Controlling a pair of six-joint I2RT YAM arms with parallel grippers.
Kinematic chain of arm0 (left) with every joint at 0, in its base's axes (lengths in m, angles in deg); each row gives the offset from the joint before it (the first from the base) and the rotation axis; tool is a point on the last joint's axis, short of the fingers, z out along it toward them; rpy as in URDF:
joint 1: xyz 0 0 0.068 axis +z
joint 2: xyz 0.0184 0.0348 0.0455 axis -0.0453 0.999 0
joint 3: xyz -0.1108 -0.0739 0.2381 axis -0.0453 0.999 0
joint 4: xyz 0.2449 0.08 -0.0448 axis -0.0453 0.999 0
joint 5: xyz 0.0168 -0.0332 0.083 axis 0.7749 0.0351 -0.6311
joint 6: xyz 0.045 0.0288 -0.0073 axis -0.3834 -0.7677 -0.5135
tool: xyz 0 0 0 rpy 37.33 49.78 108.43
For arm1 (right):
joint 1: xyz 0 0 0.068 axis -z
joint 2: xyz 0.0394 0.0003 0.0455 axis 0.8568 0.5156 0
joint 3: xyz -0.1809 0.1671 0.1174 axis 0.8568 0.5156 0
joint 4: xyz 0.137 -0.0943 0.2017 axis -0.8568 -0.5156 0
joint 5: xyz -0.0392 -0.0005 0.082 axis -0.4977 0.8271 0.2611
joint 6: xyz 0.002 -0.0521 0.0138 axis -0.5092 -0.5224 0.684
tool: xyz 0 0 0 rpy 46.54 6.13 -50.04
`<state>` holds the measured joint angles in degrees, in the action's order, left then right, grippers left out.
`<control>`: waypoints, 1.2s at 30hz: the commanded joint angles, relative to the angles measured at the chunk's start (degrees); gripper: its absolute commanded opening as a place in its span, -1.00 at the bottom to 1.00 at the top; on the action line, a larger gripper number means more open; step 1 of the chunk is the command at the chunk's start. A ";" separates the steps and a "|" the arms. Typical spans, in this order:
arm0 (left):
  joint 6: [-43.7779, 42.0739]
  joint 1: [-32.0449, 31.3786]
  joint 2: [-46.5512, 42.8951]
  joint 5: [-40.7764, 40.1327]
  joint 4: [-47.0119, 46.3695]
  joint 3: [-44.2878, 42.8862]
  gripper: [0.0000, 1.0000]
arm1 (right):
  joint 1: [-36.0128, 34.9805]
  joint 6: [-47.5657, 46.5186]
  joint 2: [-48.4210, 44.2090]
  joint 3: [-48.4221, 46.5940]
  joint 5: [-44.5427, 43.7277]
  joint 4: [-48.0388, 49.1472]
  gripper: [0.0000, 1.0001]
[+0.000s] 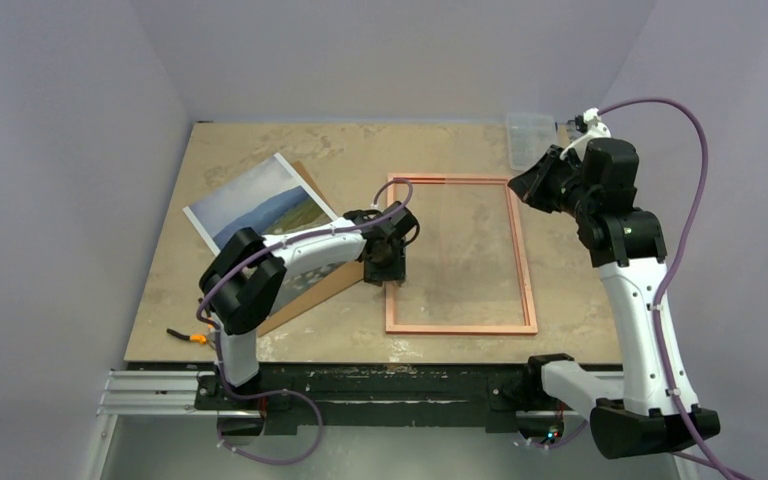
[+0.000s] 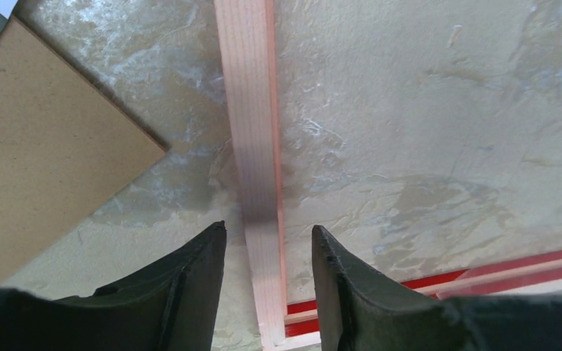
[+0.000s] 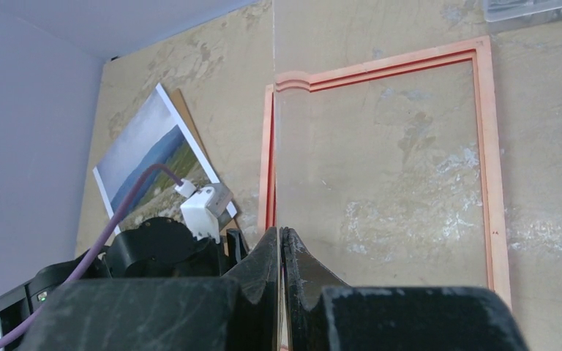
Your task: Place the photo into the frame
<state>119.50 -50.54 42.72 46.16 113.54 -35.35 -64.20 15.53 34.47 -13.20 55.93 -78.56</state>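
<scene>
Left claw (image 2: pixel 269 228) is hanging open astride the frame's (image 2: pixel 252 110) rail, right claw (image 3: pixel 279 232) is pinching the pane (image 3: pixel 276 110) tight, so I'd be centring that rail first.

- We count one photo (image 1: pixel 260 205).
- We count one frame (image 1: pixel 460 328) and one clear pane (image 3: pixel 275 146).
- We count one brown board (image 2: pixel 44 146), one clear box (image 1: pixel 530 135) and one orange-handled tool (image 1: pixel 195 337).

Bare tabletop (image 1: pixel 360 150) along the upper band and in the gap at upper centre: open passage. Left centre blocked: left arm (image 1: pixel 305 245) lies across the photo (image 1: pixel 260 200) and backing board (image 1: pixel 315 292). Left gripper (image 2: pixel 269 241) straddles the left rail of the frame (image 1: pixel 460 328), fingers clear of it. A clear pane (image 3: pixel 300 146) (hard to see) is pinched in the right gripper (image 3: pixel 281 238) and stands over the frame opening's right part. Plastic box (image 1: pixel 530 135) occupies the upper-right corner.
</scene>
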 commanded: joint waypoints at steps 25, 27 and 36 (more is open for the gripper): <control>7.32 0.90 -7.13 -2.08 -2.15 12.64 -1.00 | -0.06 -0.20 0.11 4.21 5.55 6.24 -1.00; 8.01 0.92 -8.65 -2.56 -2.12 14.17 -1.00 | -0.06 -0.24 0.25 4.78 6.09 6.54 -1.00; 6.06 1.01 -11.88 -2.23 -2.15 17.84 -1.00 | -0.05 0.01 1.05 5.37 8.17 7.12 -1.00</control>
<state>125.77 -49.90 32.45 44.63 110.16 -19.09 -64.20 15.47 35.67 -7.72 61.55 -74.89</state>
